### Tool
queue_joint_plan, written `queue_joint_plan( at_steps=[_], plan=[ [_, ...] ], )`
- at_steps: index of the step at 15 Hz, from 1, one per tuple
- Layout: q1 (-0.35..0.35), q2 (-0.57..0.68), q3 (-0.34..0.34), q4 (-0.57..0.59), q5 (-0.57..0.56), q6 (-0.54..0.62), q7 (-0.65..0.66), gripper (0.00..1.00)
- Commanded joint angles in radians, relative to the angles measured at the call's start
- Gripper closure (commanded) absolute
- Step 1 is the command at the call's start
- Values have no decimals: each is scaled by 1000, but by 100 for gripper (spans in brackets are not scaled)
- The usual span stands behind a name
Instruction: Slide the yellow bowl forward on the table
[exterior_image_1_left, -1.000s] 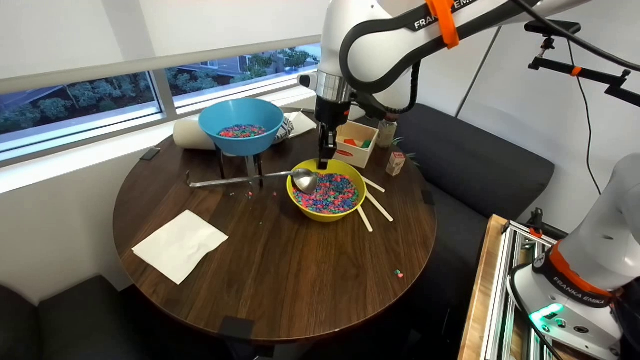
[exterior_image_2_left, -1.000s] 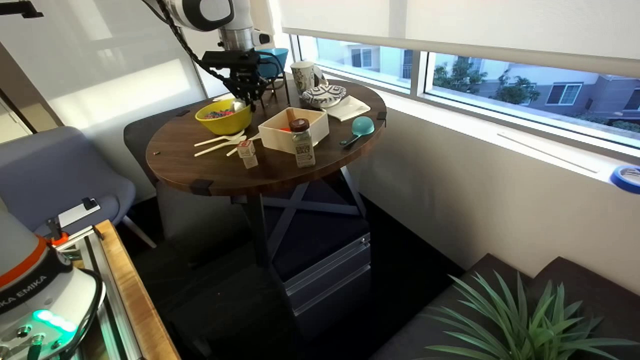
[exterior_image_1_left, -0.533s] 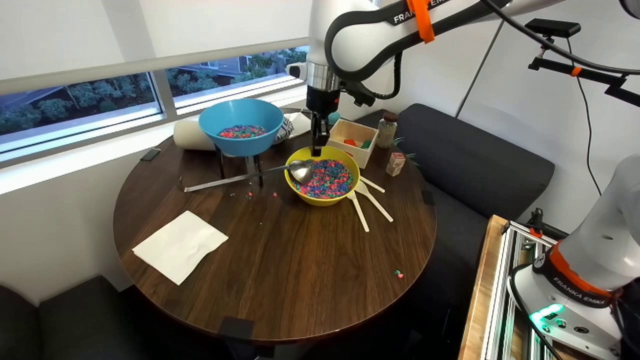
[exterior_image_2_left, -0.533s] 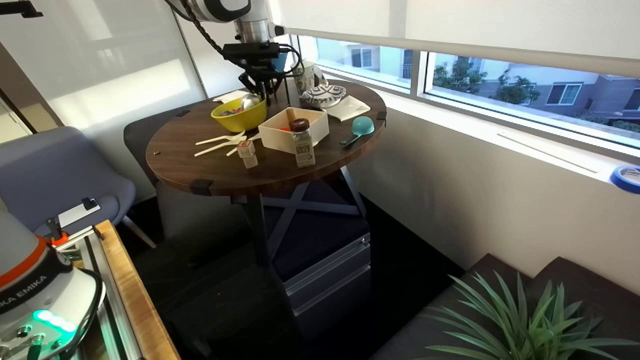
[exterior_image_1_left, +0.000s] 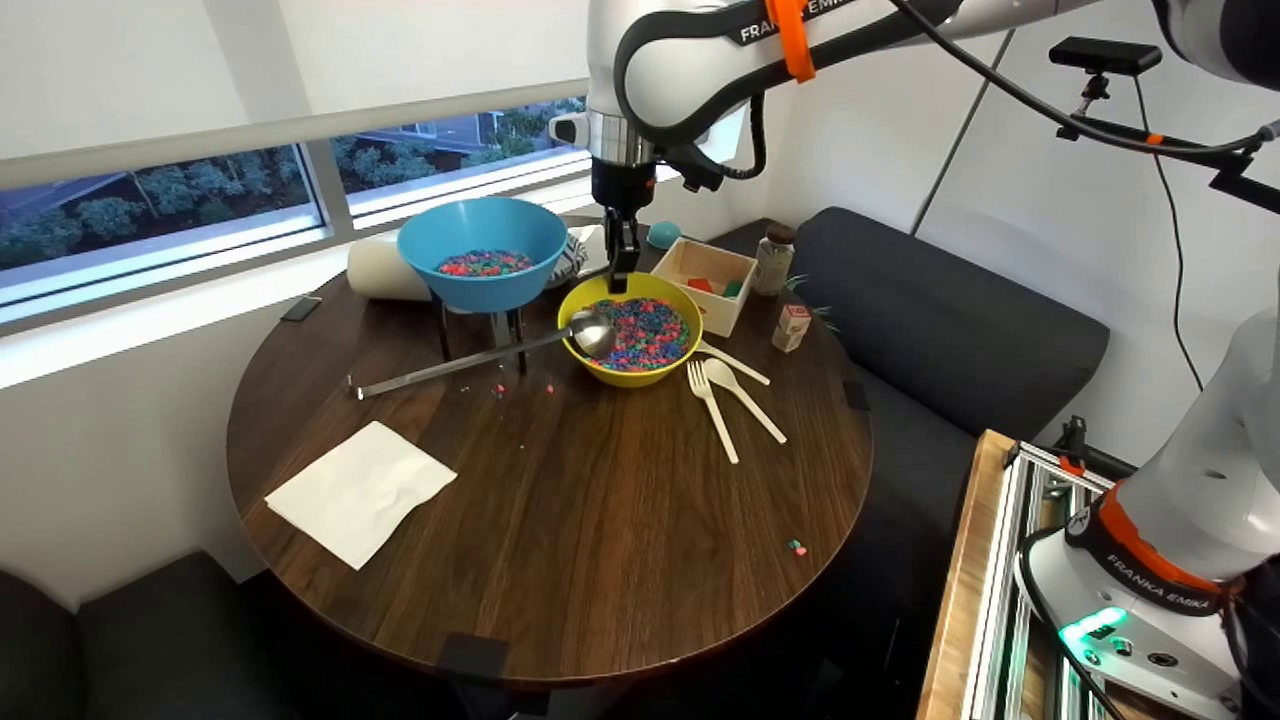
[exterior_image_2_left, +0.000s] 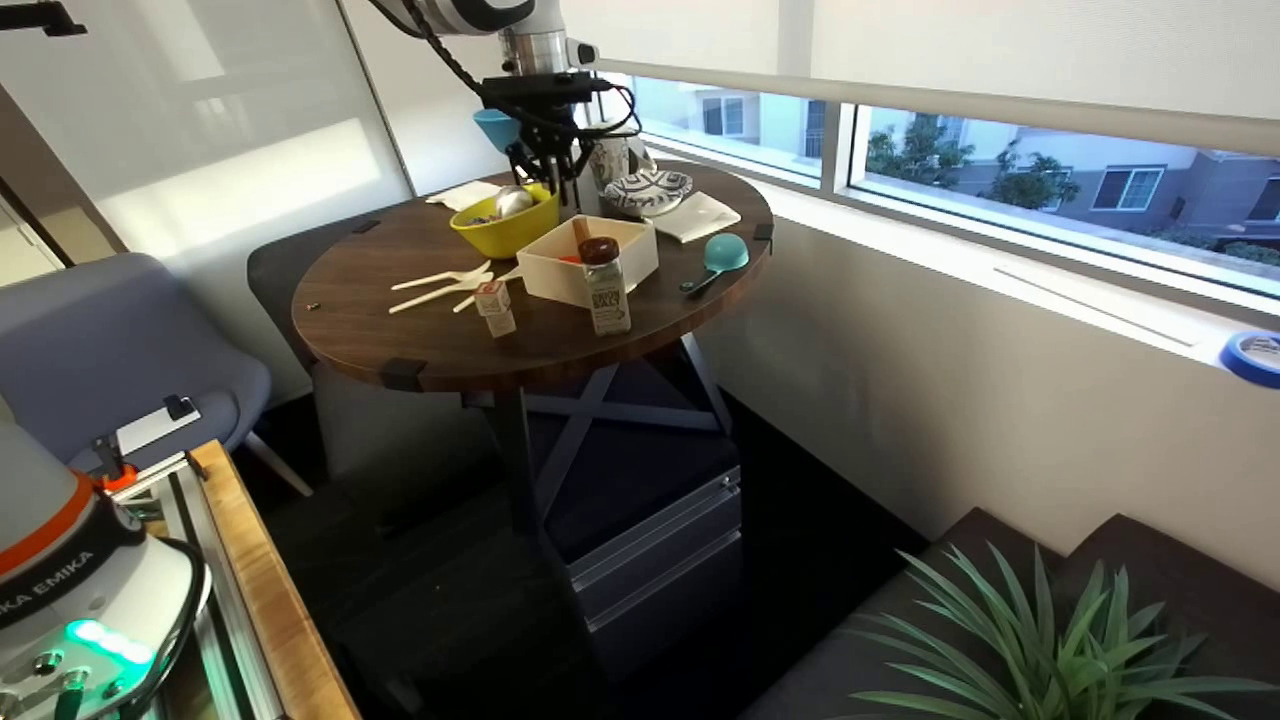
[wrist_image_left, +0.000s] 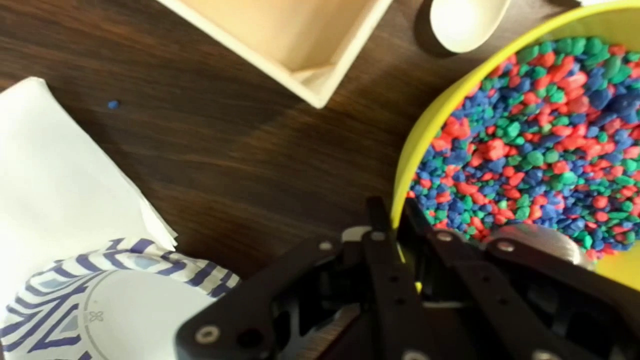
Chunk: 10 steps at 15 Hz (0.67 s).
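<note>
The yellow bowl (exterior_image_1_left: 628, 379) holds small red, blue and green pieces and stands upright on the round dark-brown table (exterior_image_1_left: 560, 560). It also shows in an exterior view (exterior_image_2_left: 505, 238) and at the right of the wrist view (wrist_image_left: 414, 150). My gripper (exterior_image_1_left: 618, 285) points down at the bowl's window-side rim. In the wrist view the gripper's (wrist_image_left: 393, 204) fingers are closed on the rim, one finger inside the bowl and one outside. A metal ladle (exterior_image_1_left: 593, 333) rests with its head in the bowl; its long handle reaches left over the table.
A light wooden box (exterior_image_2_left: 555, 275) stands close beside the bowl. The blue bowl (exterior_image_1_left: 483, 290) sits on a stand to the left. Pale cutlery (exterior_image_1_left: 718, 415), a jar (exterior_image_2_left: 608, 305), a small carton (exterior_image_2_left: 494, 305), a napkin (exterior_image_1_left: 360, 490) and a patterned bowl (exterior_image_2_left: 648, 190) are on the table.
My gripper and the yellow bowl have moved together across the table toward the window side. The ladle has shifted with the bowl. More of the pale fork and spoon is uncovered.
</note>
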<state>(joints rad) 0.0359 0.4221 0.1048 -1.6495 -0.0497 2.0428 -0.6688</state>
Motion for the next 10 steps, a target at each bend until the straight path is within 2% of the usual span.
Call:
queue_joint_plan(
  at_steps=[1, 4, 5, 6, 7, 10],
  plan=[
    [-12, 40, -11, 64, -44, -30, -9, 97],
    [-23, 58, -11, 79, -42, -26, -21, 97],
    [-27, 64, -9, 85, -37, -27, -29, 92],
    [-30, 69, -5, 90, -30, -30, -39, 64],
    [-30, 72, -5, 94, -31, -33, -45, 63],
    [-28, 76, -2, 98, -35, -35, -57, 41]
  ],
)
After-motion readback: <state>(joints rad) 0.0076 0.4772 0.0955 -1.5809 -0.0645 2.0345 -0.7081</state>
